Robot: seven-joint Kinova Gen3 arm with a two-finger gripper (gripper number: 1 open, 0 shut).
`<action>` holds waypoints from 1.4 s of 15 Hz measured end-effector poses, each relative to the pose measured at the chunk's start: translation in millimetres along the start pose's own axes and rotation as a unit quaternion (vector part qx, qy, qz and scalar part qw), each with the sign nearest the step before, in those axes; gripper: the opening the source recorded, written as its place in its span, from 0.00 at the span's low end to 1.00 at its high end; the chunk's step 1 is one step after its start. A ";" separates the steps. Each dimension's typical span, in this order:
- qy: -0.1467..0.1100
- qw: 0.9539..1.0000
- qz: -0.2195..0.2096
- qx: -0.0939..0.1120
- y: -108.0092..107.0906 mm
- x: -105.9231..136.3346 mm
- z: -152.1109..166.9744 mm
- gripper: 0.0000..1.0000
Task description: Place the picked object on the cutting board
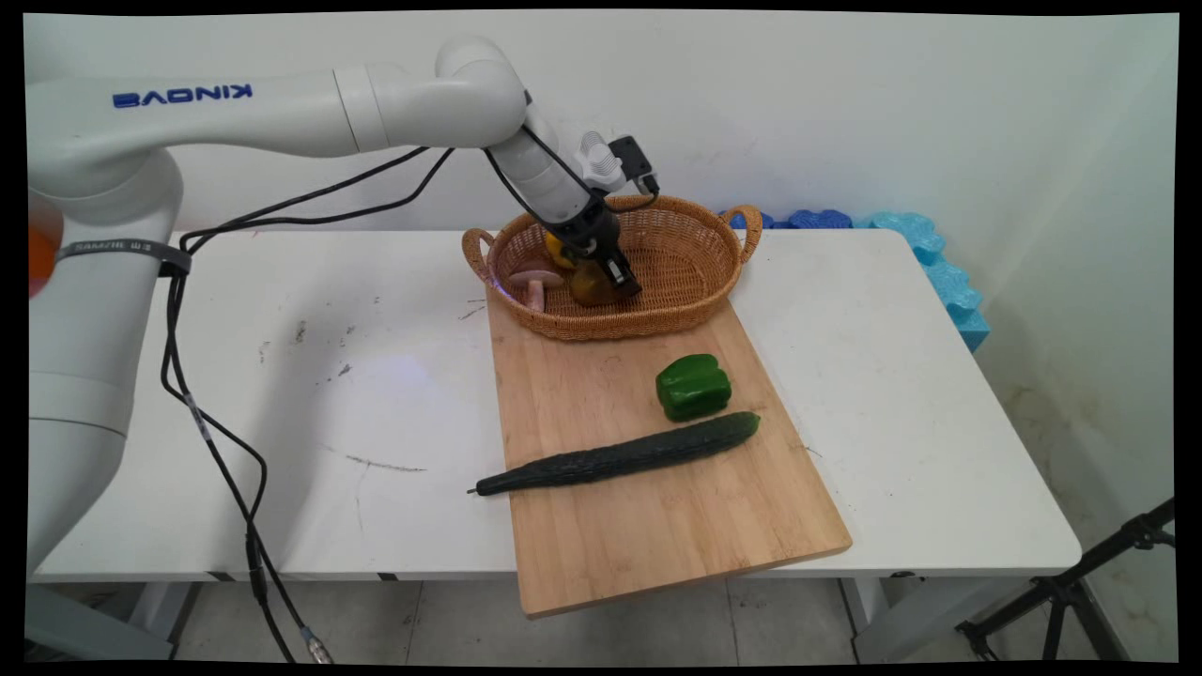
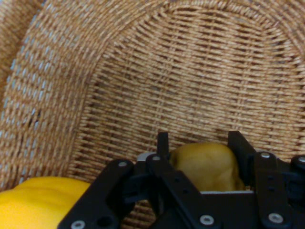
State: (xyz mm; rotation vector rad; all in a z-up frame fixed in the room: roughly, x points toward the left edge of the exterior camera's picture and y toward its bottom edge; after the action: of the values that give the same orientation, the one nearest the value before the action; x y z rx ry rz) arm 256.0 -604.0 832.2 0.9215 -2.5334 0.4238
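Note:
My gripper (image 1: 620, 280) reaches down into the wicker basket (image 1: 681, 319) at the far end of the board. It is shut on a yellow-brown potato (image 1: 590, 286). In the hand view the potato (image 2: 205, 164) sits between the two fingers of the gripper (image 2: 200, 140), over the woven basket floor (image 2: 190, 71). A bright yellow vegetable (image 2: 38, 200) lies close beside it, partly hidden behind the hand in the main view (image 1: 556, 249). A pale mushroom (image 1: 535, 282) lies at the basket's left end.
A wooden cutting board (image 1: 657, 535) runs from the basket to the table's near edge and overhangs it. On it lie a green bell pepper (image 1: 693, 386) and a long cucumber (image 1: 620, 457). Blue foam (image 1: 939, 272) lines the wall at the right.

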 end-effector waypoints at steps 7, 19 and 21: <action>0.032 0.999 0.006 -0.002 2.6 20.5 -32.9 0.00; 0.084 0.995 -0.022 -0.049 38.6 37.9 -172.6 0.00; 0.081 0.994 -0.023 -0.065 53.2 28.8 -184.5 0.00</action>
State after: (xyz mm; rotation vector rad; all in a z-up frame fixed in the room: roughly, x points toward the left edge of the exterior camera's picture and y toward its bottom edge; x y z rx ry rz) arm 250.7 -504.4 998.8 0.8604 -2.3579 0.3033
